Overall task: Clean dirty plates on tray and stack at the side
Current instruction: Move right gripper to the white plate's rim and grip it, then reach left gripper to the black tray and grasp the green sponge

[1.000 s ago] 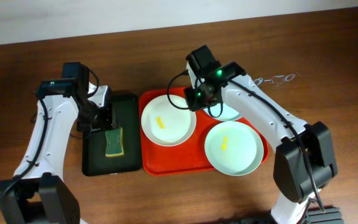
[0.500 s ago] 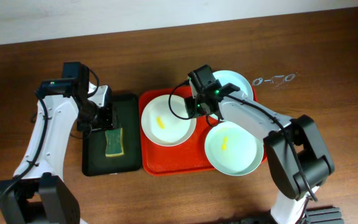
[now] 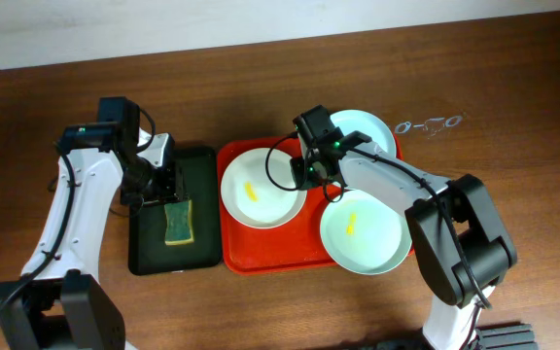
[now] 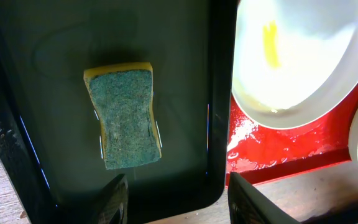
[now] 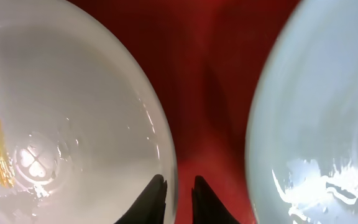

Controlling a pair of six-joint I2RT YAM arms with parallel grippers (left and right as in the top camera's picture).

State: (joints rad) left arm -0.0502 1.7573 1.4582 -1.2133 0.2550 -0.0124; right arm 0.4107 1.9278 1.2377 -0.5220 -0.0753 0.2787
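Observation:
The red tray point(image 3: 236, 255) holds a white plate point(image 3: 263, 188) with a yellow smear. In front right lies a mint plate point(image 3: 363, 230), also smeared. A second mint plate point(image 3: 367, 128) lies at the back right, partly under my right arm. My right gripper point(image 5: 178, 199) straddles the white plate's point(image 5: 61, 112) right rim, one finger inside and one over the tray point(image 5: 210, 74), pinched nearly together. My left gripper point(image 4: 179, 202) hangs open over the dark green tray point(image 4: 55, 62), just short of the sponge point(image 4: 126, 118), with nothing between its fingers.
The dark green tray point(image 3: 154, 255) with the sponge point(image 3: 179, 223) sits just left of the red tray. A small wire object point(image 3: 431, 123) lies on the table at the back right. The table ends at a pale wall at the back.
My right gripper has come down from above the tray to the white plate's right rim, uncovering the back mint plate, and its jaws have narrowed. The left arm stays put.

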